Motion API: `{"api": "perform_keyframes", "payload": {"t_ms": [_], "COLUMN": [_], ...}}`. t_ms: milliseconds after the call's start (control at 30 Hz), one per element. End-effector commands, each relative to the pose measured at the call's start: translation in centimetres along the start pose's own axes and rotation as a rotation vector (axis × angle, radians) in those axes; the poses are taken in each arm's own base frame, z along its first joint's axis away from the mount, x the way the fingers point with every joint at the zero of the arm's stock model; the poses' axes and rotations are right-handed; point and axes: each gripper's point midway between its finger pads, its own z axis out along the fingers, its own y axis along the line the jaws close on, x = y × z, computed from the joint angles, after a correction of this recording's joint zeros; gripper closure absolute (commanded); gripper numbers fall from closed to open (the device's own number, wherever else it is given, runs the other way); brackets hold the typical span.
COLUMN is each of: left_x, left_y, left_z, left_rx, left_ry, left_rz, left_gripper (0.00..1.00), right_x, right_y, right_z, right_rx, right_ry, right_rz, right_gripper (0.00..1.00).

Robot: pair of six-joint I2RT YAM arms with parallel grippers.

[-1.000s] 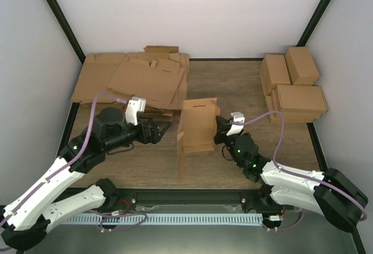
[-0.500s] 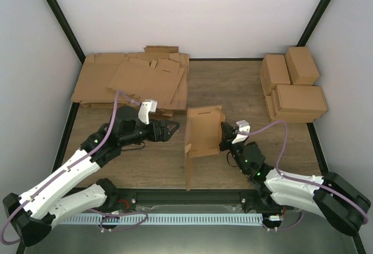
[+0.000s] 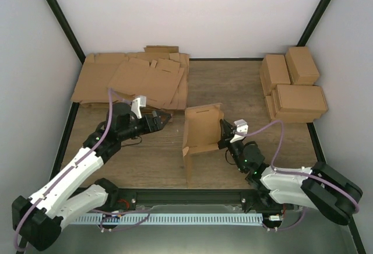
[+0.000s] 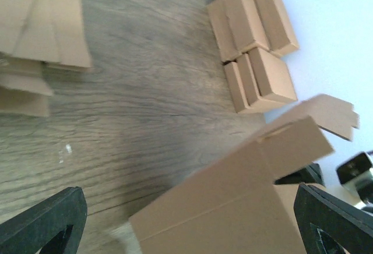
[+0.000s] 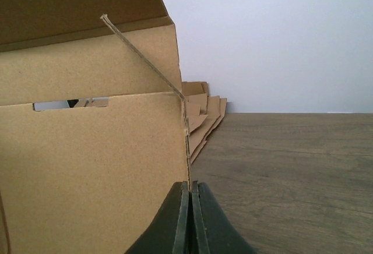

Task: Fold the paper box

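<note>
Centre of the top view, slightly right: the paper box [image 3: 201, 127] is held partly erected above the worktop [image 3: 233, 88] by the right tool. Its panels are upright, and one long strip runs toward the lower edge of the frame.

Right tool [image 5: 190, 210]: fingers pressed together on a thin vertical edge of the box wall, which the right wrist view shows entering the pinch. It is clamped on the card.

Left tool [image 3: 162, 120]: fingers wide apart and holding nothing. It sits left of the box, clear of it and pointing toward it.

Handling assessment: single-wall brown card, judged light. It will likely shift or tip under a modest push unless pinned. Panels look stiff across the face but should hinge freely at the scored creases, and flaps may spring back if released early. The surface is matt, so slip is unlikely. Crushing or a stray crease from a hard pinch is the likelier fault.

Recommended hold: panel edges close to a crease or corner, as the right tool has it, with the other tool pressing flat on a panel face.

Also noted: heap of flat sheets [image 3: 134, 79] at upper left and finished boxes [image 3: 294, 85] at upper right, both well apart from the work.
</note>
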Motion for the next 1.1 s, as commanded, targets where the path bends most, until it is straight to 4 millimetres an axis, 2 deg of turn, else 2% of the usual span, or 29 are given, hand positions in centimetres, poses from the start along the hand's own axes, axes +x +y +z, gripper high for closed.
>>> {"api": "perform_keyframes", "payload": {"t_ms": [0,133,367,667,867,1067], "left_x": [-1.0,-0.6,1.6,2.1,2.2,2.8], "left_y": [0.1,0.4,0.9,1.8,0.9,-0.1], "left_z": [-0.1,0.4,2.2,3.8,4.5,4.8], "left_rx": [0.065,0.064,0.137,0.128,0.185,0.247], "left_ry": [-0.013,0.010,0.093,0.129,0.159,0.180], "left_rz": [-0.036,-0.002,-0.001,-0.007,-0.026,-0.042], "left_gripper": [0.00,0.00,0.00,0.01,0.11,0.11], "right_x": [-2.6,-2.0,0.0,1.5,1.8,2.3], "right_y": [0.3,0.4,0.3,0.4,0.2,0.0], "right_z": [0.5,0.7,0.8,0.4,0.0,-0.3], "right_rx": [0.010,0.007,0.000,-0.017,-0.014,-0.014], "right_ry": [-0.103,-0.090,-0.039,0.012,0.026,0.040], "right_rz": [0.029,0.042,0.051,0.056,0.047,0.038], "right_gripper": [0.99,0.99,0.99,0.99,0.96,0.94]}}
